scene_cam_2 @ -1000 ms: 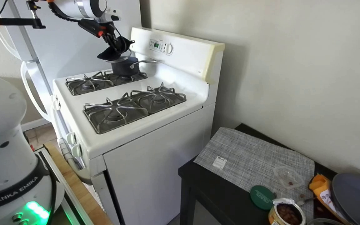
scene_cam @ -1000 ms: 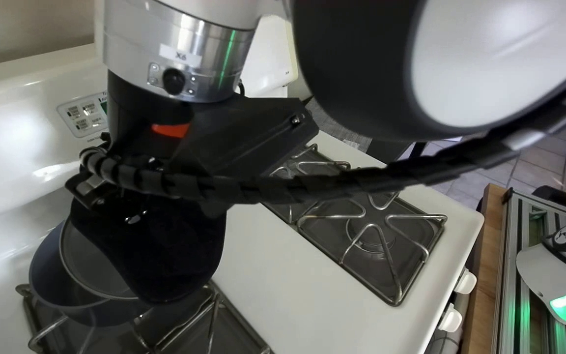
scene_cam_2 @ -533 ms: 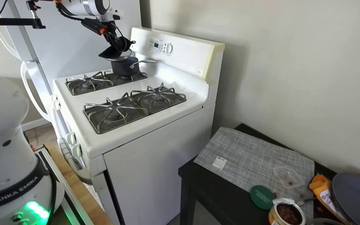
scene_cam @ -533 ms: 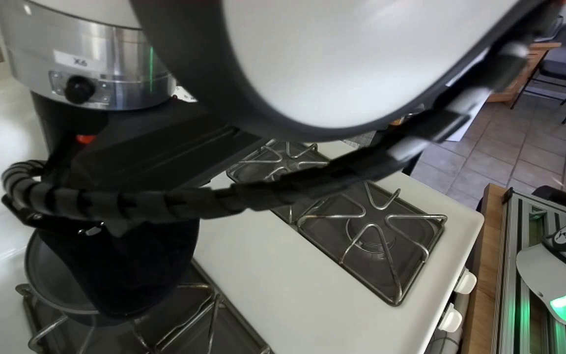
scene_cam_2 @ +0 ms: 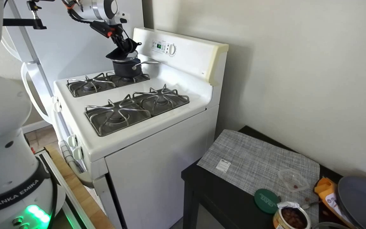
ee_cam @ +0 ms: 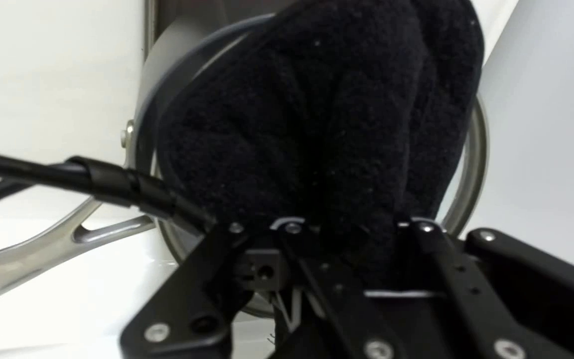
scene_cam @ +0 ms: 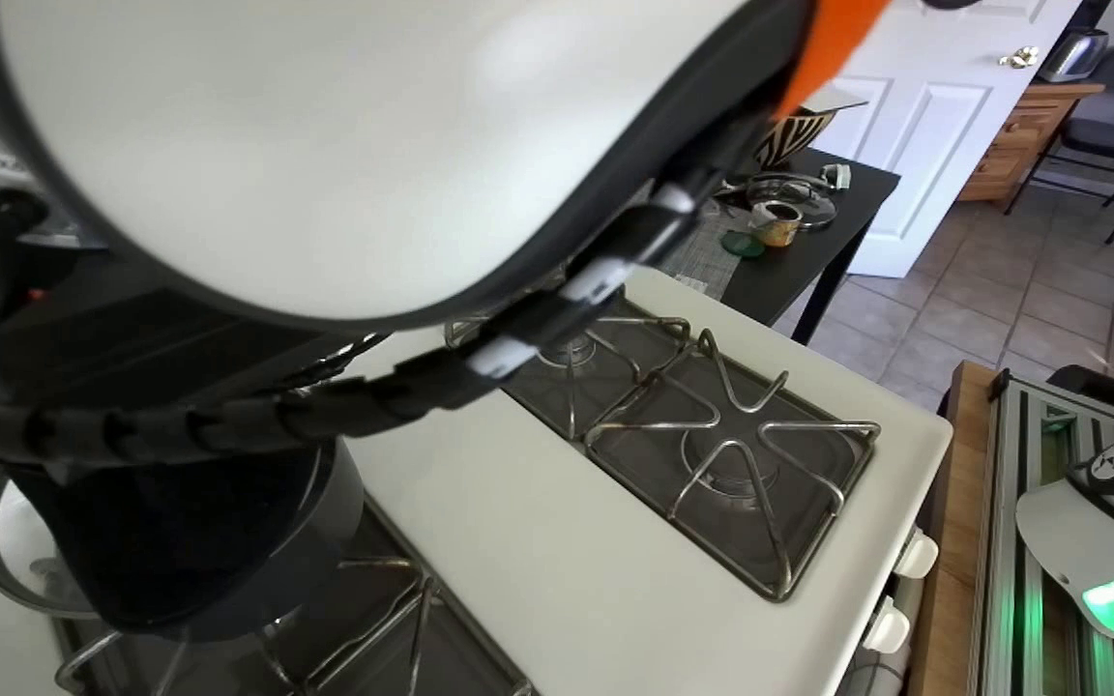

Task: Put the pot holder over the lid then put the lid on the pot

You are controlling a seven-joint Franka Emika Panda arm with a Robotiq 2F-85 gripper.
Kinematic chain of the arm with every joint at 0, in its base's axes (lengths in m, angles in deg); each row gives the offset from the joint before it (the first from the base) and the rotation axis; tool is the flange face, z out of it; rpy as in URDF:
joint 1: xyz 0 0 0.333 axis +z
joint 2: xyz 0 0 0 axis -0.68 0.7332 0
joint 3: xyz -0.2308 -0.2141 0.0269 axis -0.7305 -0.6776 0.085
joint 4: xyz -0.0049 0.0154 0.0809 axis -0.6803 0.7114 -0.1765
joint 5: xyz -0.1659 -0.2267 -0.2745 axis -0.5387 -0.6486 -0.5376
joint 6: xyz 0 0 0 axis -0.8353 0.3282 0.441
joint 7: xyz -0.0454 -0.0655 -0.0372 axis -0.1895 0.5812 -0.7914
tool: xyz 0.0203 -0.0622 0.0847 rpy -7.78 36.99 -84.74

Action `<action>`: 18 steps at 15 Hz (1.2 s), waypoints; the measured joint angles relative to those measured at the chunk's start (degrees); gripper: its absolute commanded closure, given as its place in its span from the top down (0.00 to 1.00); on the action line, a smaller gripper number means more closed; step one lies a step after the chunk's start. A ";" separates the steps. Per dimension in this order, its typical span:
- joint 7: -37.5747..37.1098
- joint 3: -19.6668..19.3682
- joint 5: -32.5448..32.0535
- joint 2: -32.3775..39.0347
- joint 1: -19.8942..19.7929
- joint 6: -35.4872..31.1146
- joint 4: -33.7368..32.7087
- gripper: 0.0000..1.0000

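Clearly, the black fingers (ee_cam: 466, 279) are gripping the soft black cloth pot holder (ee_cam: 307, 124), bunched into folds between them. The pot holder drapes over the round, metal-rimmed clear glass lid (scene_cam: 23, 541), covering much of it. Below is the round dark grey-blue pot (scene_cam_2: 126, 69), upright on a metal grate (scene_cam_2: 143, 77) at the back of the stove (scene_cam_2: 164, 152).

The edges are offset. In the wrist view, a crescent of the pot's rim shows past the lid on the left, while the lid's rim juts beyond the pot holder on the right. Whether the two rims touch I cannot tell.

As for room, the pot's long silver-grey metal handle (ee_cam: 23, 260) points toward the white upright backguard (scene_cam_2: 183, 57), ending near it. In an exterior view, the tall pale refrigerator (scene_cam_2: 75, 47) rises just beyond the stove. Toward the other pair of wire grates (scene_cam: 731, 464) runs a broad strip of white worktop (scene_cam: 489, 522); a black wrapped cable (scene_cam: 431, 384) on the white arm (scene_cam: 325, 164) crosses in front of part of it.
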 measured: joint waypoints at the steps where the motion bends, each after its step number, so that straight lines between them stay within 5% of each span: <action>1: -0.11 -0.55 0.00 0.92 0.37 0.64 -1.35 0.04; 11: -2.11 -2.56 0.03 6.94 1.83 11.80 -12.45 0.04; 18: -3.04 -2.68 0.37 9.66 1.89 13.81 -16.21 0.04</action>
